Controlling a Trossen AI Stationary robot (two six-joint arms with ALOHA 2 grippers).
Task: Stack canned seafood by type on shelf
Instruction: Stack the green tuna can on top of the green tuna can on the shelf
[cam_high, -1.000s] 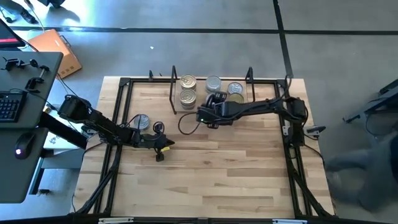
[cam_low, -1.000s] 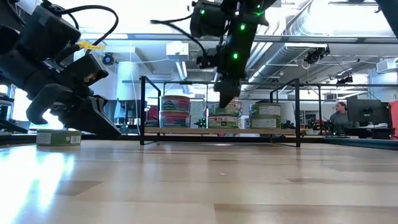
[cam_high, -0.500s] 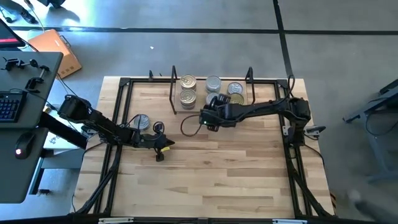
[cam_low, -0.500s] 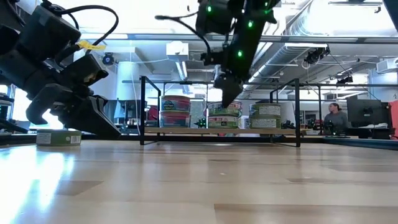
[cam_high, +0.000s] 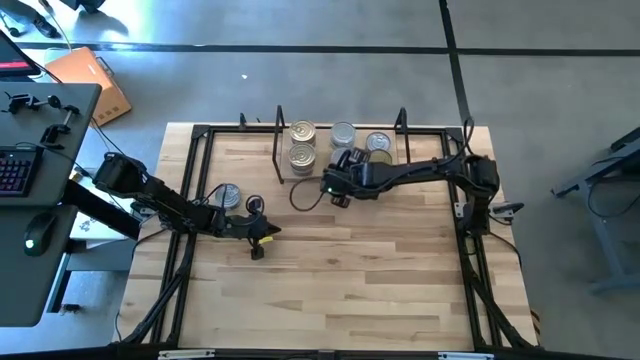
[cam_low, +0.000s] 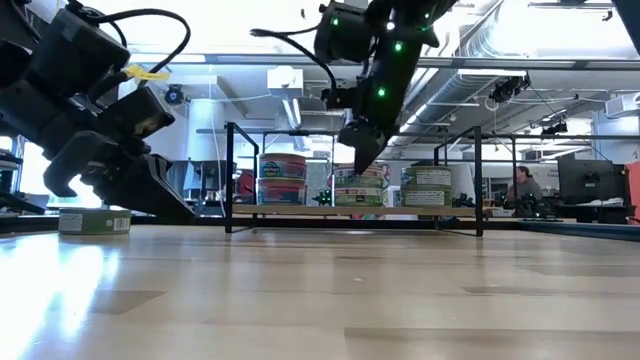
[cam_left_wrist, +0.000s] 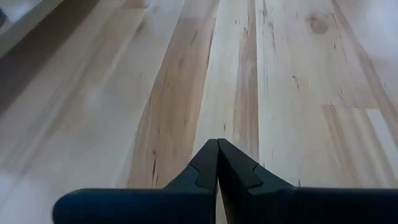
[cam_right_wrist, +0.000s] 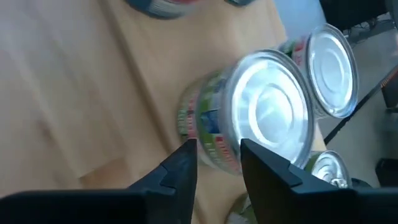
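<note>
The shelf (cam_low: 300, 211) stands at the table's far side with canned seafood on it: a left stack (cam_low: 282, 178), a middle stack (cam_low: 360, 187) and a right stack (cam_low: 428, 186). My right gripper (cam_right_wrist: 217, 158) hovers at the middle stack's top tin (cam_right_wrist: 267, 115), a silver-lidded tin, its fingers a narrow gap apart and nothing between them. Beside that tin sits another silver lid (cam_right_wrist: 333, 71). One more tin (cam_high: 228, 195) rests on its base on the table at the left. Near it, low over bare wood, my left gripper (cam_left_wrist: 217, 146) is shut and empty. My right gripper comes slanting down from the table's right side, and its fingers (cam_right_wrist: 186, 162) stand in front of the top tin's near side wall (cam_right_wrist: 208, 127). The gap between them is narrower than the tin. I cannot tell whether they touch it.
Black wire uprights (cam_high: 280, 140) (cam_high: 402, 130) close the shelf's two ends, and a black frame (cam_high: 200, 135) runs round the table. A wide stretch of bare wood (cam_high: 350, 270) lies between the arms and the near edge. A desk with a keyboard (cam_high: 15, 165) stands off the table's left.
My right gripper has rolled about its own axis above the middle stack, staying close to the top tin; in the low view its fingers now slant rather than hang straight down. The tins have kept their places.
</note>
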